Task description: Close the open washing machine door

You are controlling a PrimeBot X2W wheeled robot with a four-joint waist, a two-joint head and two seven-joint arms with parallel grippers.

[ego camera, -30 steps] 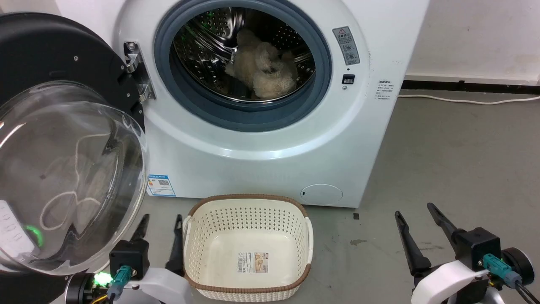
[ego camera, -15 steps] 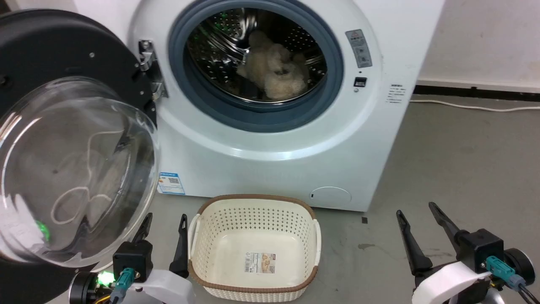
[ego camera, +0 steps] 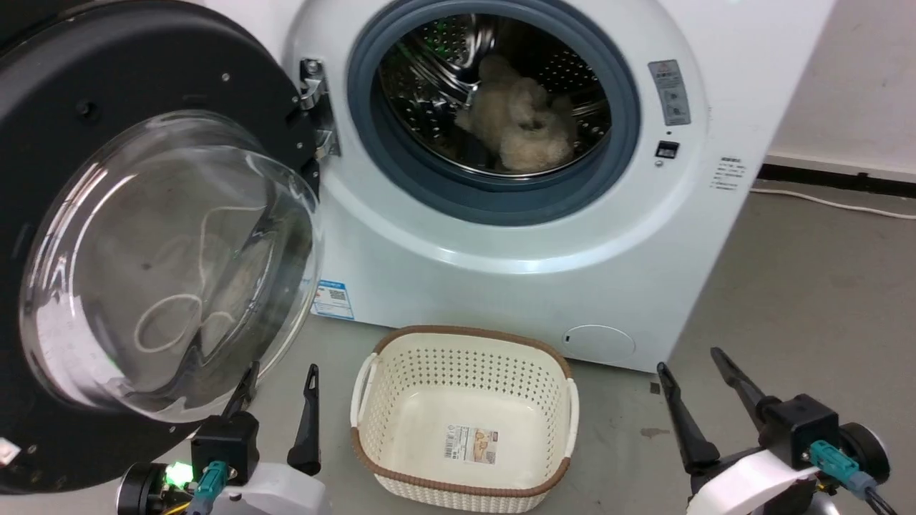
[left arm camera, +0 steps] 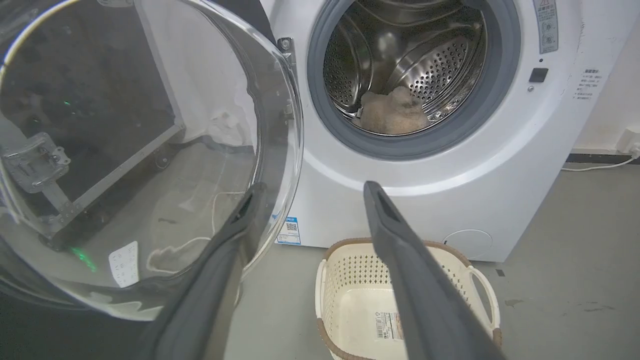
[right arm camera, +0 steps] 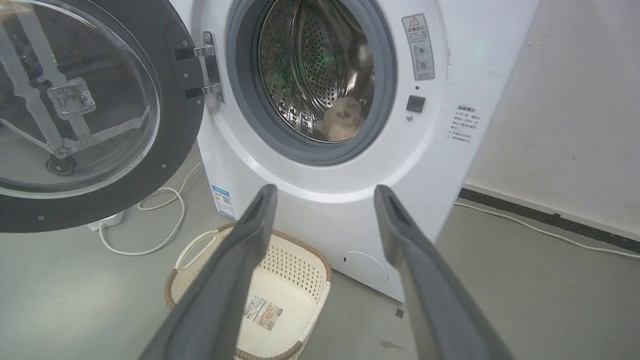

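The washing machine door [ego camera: 107, 86] stands swung wide open on the left, its black rim and bulging glass bowl [ego camera: 172, 272] facing me, hung on a metal hinge [ego camera: 315, 107]. The white washing machine [ego camera: 501, 272] shows its grey gasket and steel drum. My left gripper [ego camera: 281, 370] is open, low, just under the door's lower right edge; in the left wrist view its fingers [left arm camera: 315, 186] frame the door glass [left arm camera: 150, 150] and the washer front [left arm camera: 450, 190]. My right gripper [ego camera: 688, 359] is open at the lower right, empty, pointing at the washer [right arm camera: 450, 75] and the door [right arm camera: 170, 150].
A cream perforated basket [ego camera: 465, 336] sits empty on the grey floor in front of the washer, between my grippers. A fluffy beige item [ego camera: 519, 118] lies in the drum. A white cable [right arm camera: 165, 240] loops on the floor under the door; another cable [ego camera: 823, 200] runs along the wall.
The whole head view has slid to the right, so the camera has turned left; more of the door's black rim is in view. Door, washer and basket keep their places. Both grippers stay open.
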